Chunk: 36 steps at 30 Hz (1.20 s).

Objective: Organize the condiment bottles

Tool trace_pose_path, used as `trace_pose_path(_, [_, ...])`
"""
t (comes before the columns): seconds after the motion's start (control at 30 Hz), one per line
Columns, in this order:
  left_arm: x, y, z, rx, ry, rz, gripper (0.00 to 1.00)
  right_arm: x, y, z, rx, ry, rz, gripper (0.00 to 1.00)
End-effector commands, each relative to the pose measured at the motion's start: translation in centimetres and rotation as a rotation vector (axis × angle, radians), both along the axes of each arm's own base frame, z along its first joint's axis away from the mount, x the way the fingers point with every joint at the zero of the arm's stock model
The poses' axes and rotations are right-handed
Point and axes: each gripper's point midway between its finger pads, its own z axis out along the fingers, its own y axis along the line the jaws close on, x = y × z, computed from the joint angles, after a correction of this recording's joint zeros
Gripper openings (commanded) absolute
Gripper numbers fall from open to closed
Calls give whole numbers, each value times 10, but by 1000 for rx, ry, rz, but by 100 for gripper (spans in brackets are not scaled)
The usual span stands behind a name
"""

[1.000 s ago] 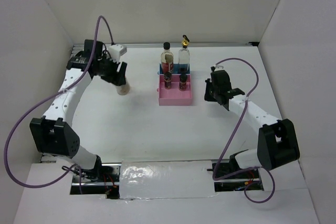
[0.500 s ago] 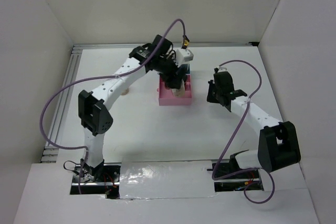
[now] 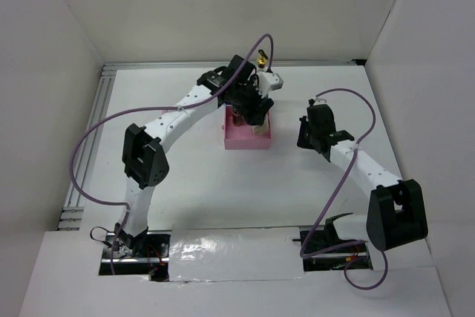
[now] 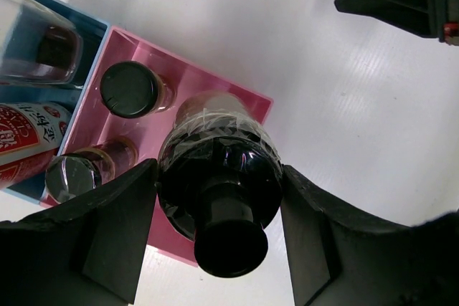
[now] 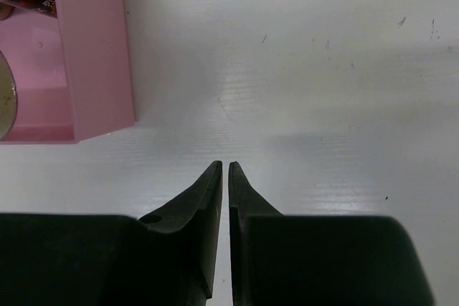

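Observation:
My left gripper [image 4: 219, 198] is shut on a short dark-capped jar [image 4: 215, 148] with tan contents and holds it over the front right corner of the pink tray [image 4: 179, 77]. In the top view the gripper [image 3: 256, 119] covers the back of the tray [image 3: 241, 141]. Two dark-capped spice jars [image 4: 129, 89] [image 4: 72, 173] stand in the pink part. A red-labelled bottle [image 4: 25, 141] and a tall clear bottle [image 4: 36, 48] stand in the blue part; the gold cap [image 3: 261, 58] shows behind the arm. My right gripper [image 5: 225, 166] is shut and empty above bare table, right of the tray [image 5: 93, 48].
White walls enclose the table on three sides. A metal rail [image 3: 93, 131] runs along the left edge. My right gripper [image 3: 306, 139] hovers a short way right of the tray. The left arm's purple cable [image 3: 96, 139] loops over the left half.
My left arm has swung from the left side of the table to the tray, carrying the dark-capped jar. The right arm has hardly moved.

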Motion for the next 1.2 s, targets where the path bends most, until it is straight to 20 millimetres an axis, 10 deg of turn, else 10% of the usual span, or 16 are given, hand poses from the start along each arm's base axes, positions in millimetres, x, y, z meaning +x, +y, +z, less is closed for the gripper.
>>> trace_pose_path(0.0, [14, -15, 14, -62, -50, 19, 0, 5, -4, 8, -2, -25, -10, 15])
trace_pose_path(0.9, [27, -23, -55, 24, -8, 37, 0, 3, -5, 4, 1, -13, -7, 15])
trace_pose_path(1.17, [25, -19, -65, 43, 14, 39, 47, 2, -7, 5, -5, -14, -11, 21])
